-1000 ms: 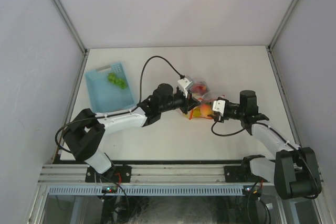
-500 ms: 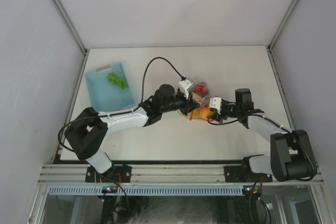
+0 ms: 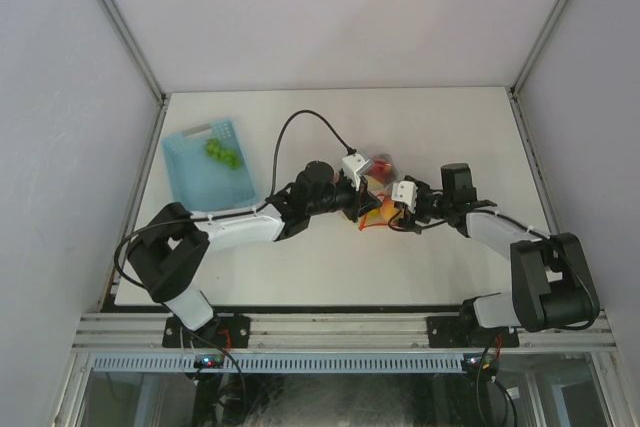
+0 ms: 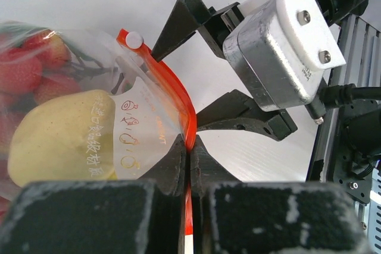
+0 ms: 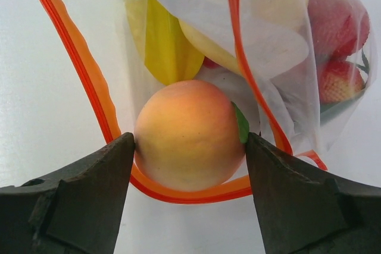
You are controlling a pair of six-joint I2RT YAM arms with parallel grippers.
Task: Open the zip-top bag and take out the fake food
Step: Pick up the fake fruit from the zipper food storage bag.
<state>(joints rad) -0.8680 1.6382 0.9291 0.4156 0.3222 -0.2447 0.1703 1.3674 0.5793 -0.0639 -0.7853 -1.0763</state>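
My right gripper (image 5: 189,142) has slid in from 3 o'clock and spread its jaws, now apart flanking the peach (image 5: 189,132) in the mouth of the mid-table bag (image 4: 137,120), while my left gripper (image 4: 189,147) stays pinched on the zip strip (image 4: 172,87), so a pick looks close.

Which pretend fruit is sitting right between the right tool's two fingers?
The round orange peach with the little green leaf, at the bag's open mouth. The red strawberries and the yellow fruit lie deeper inside.
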